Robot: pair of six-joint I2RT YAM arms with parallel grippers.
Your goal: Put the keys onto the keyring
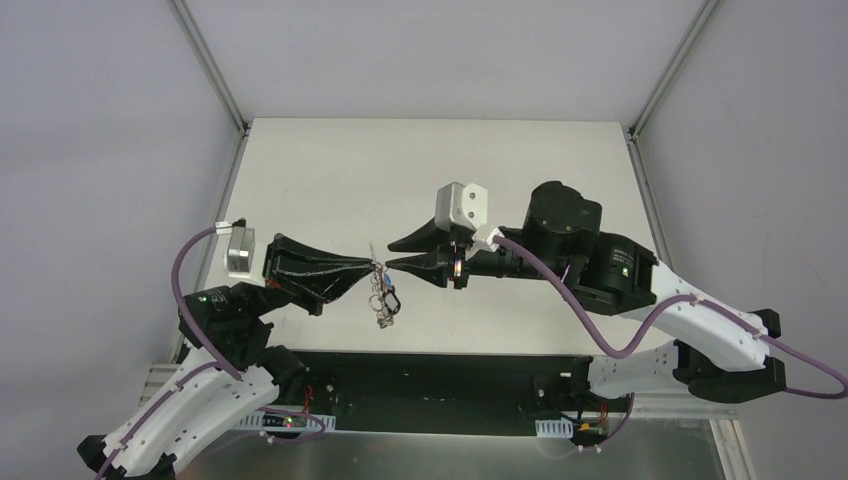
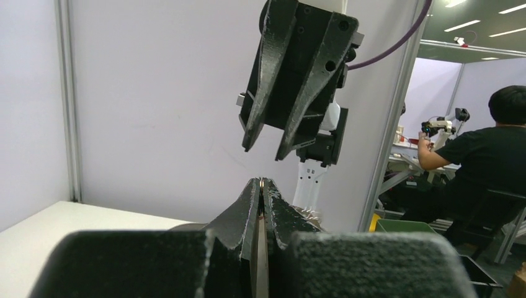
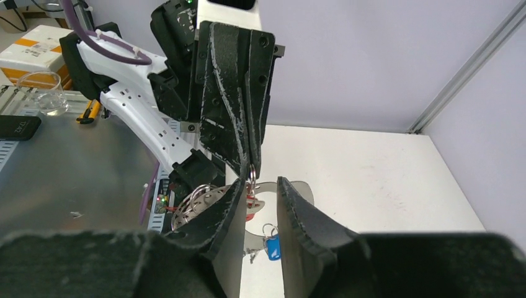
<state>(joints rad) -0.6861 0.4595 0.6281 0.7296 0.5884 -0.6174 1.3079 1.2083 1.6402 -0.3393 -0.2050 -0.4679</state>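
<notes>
- Left gripper [image 1: 370, 267]: jaws pressed fully together, pinching a thin silvery part of the keyring [image 1: 381, 293]. The keyring hangs from the tips, high above the near part of the table [image 1: 330, 170].
- Right gripper [image 1: 392, 253]: jaws partly apart and gripping nothing, with its tips facing the left gripper's tips and just beside them.
- Red key [image 3: 250, 211] and bright blue key [image 3: 273, 246]: dangling with the ring's bundle of metal pieces, below both grippers.

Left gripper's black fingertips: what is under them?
Under the left gripper hang the silvery wire keyring, a red-headed key and, lower, a bright blue-headed key. A black finger of the right gripper covers part of the keyring.
</notes>
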